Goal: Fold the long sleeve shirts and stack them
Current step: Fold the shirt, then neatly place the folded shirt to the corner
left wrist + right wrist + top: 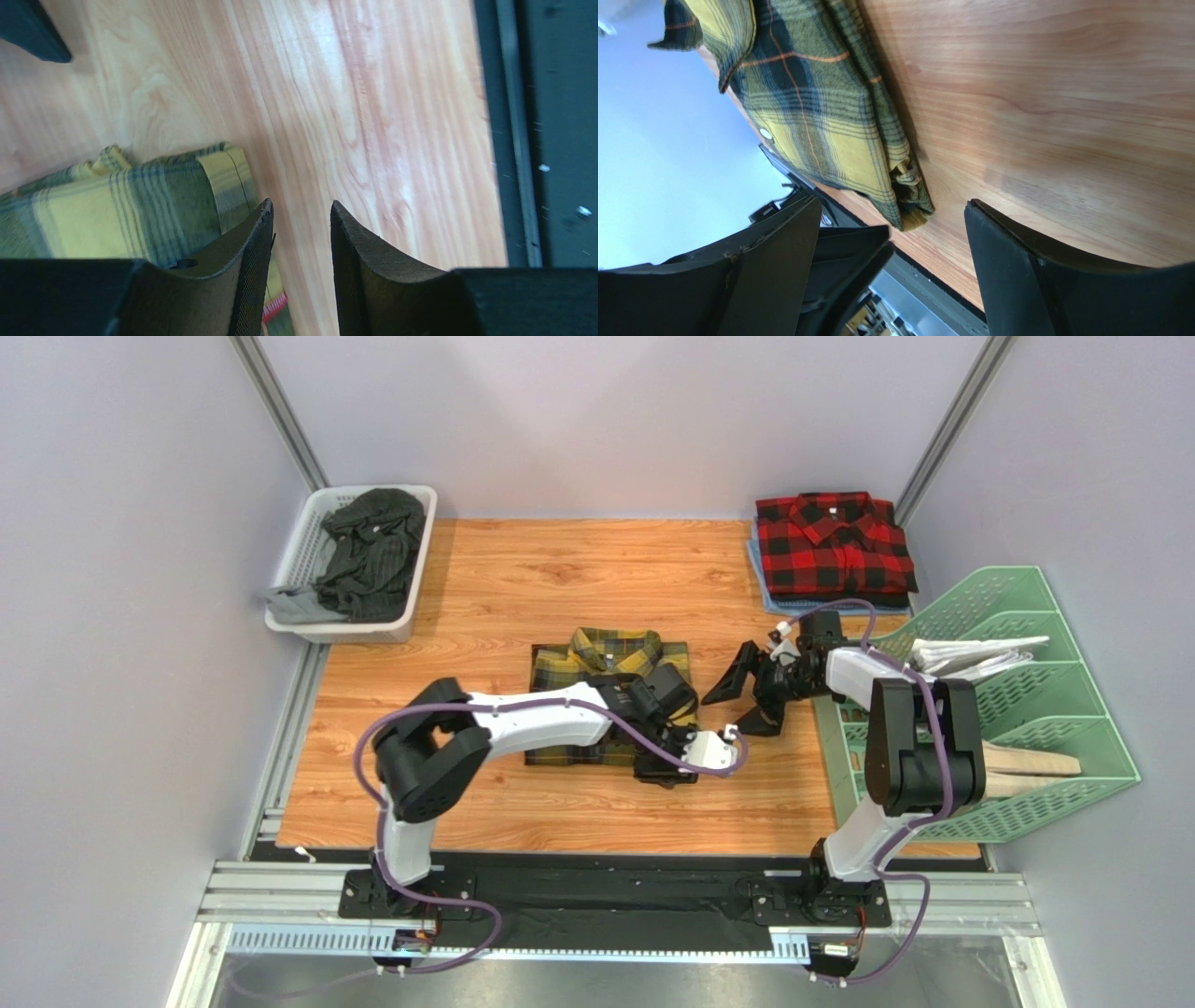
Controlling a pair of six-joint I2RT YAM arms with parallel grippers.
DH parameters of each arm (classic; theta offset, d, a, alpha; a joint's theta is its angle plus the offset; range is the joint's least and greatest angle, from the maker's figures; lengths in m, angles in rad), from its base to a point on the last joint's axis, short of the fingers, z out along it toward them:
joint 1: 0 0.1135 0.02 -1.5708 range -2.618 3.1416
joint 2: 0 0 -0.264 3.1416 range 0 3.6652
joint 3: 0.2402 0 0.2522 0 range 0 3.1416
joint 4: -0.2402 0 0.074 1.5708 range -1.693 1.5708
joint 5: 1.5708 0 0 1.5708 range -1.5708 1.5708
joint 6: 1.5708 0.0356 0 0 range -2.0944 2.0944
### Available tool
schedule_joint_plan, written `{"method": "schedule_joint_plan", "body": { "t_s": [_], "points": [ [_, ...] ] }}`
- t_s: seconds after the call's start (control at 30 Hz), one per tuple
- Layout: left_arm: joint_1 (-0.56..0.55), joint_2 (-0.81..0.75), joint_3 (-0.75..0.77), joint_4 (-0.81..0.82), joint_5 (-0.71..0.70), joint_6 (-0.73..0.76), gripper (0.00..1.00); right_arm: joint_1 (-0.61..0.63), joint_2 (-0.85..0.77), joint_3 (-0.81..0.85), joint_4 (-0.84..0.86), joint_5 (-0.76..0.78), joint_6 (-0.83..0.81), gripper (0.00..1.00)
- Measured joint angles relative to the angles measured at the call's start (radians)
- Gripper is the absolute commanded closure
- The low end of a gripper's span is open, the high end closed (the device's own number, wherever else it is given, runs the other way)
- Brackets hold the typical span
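The yellow shirt (578, 667), plaid with dark green-black checks and thin orange lines, lies folded into a flat rectangle in the middle of the table (561, 574), its collar toward the far edge. The red shirt (833, 543), black-checked, lies folded at the far right corner, well apart

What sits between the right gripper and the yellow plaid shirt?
The left gripper and a strip of bare wooden table separate the right gripper from the yellow plaid shirt, seen in the top view.
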Motion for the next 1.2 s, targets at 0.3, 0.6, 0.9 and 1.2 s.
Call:
{"method": "schedule_joint_plan", "body": {
  "t_s": [0.3, 0.6, 0.9, 1.2],
  "points": [
    [-0.010, 0.150, 0.118, -0.023, -0.119, 0.024, 0.58, -0.016, -0.002, -0.025, 0.034, 0.012, 0.041, 0.18],
    [-0.010, 0.085, 0.097, -0.036, -0.100, 0.015, 0.56, -0.016, -0.001, -0.028, 0.039, -0.008, 0.042, 0.18],
    [-0.010, 0.051, 0.124, -0.025, -0.106, 0.026, 0.54, -0.016, -0.001, -0.037, 0.049, -0.014, 0.043, 0.14],
    [0.003, 0.182, 0.149, 0.034, -0.143, 0.026, 0.90, -0.016, -0.001, -0.060, 0.062, -0.014, 0.047, 0.10]
  ]
}}
